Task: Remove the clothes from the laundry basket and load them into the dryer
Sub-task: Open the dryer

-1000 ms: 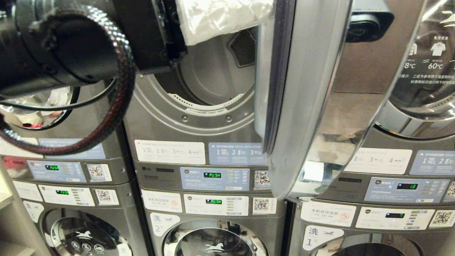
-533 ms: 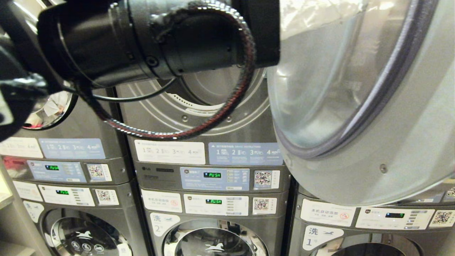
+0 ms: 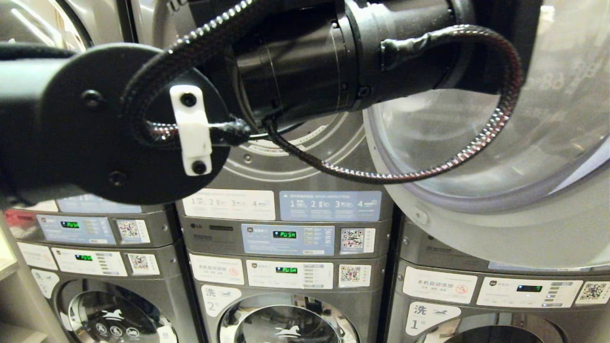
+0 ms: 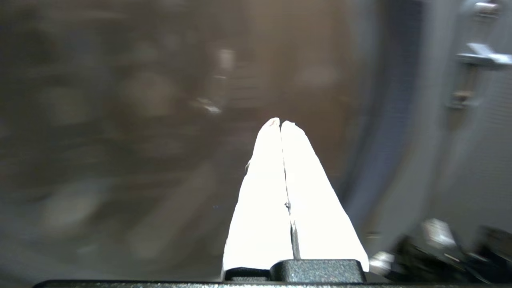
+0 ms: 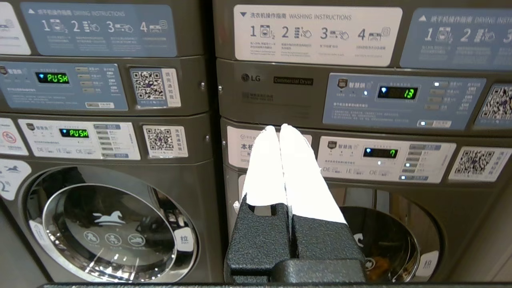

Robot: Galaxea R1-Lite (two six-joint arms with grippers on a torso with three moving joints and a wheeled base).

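Left gripper [image 4: 281, 122] beside dryer door [image 3: 524, 143]

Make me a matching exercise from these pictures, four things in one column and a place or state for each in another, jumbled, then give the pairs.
Things
1. left gripper
2. right gripper
3. dryer door
4. middle display

Places or states
A. reads PUSH in green
B. swung open, at the upper right of the head view
C. jaws shut, empty, in front of the stacked machines' control panels
D. jaws shut, empty, before a blurred dark surface

Pairs: 1-D, 2-C, 3-B, 4-A
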